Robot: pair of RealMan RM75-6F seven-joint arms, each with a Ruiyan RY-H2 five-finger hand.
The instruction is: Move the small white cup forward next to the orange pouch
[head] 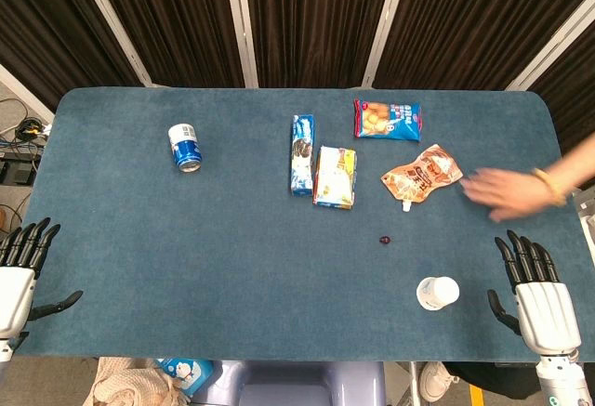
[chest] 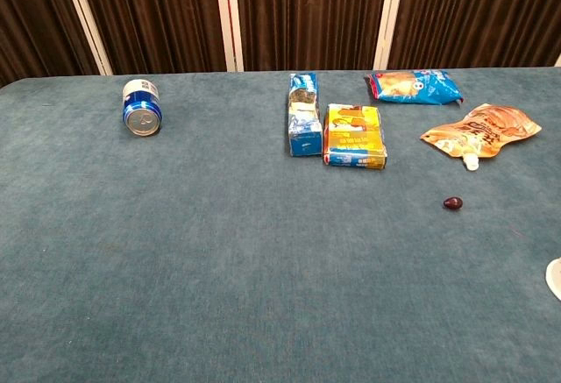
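Head view shows the right hand [head: 544, 294] hovering palm-down above the near right corner of the blue table [head: 232, 248], its fingers straight and a little apart, the thumb out to the side, holding nothing. The small white cup [head: 438, 292] stands upside down just to the left of that hand, near it but not touching. The orange pouch [head: 423, 175] sits farther back on the table, well apart from the cup, with its spout pointing toward the near edge. A person's blurred arm [head: 521, 188] reaches in from the right edge, its fingers close to the pouch; contact cannot be told. The left hand [head: 23, 267] hovers above the near left corner, fingers straight and slightly spread, empty. Between pouch and cup lies a small dark object [head: 385, 239]. Chest view catches only a sliver of the cup at its right edge, and neither robot hand.
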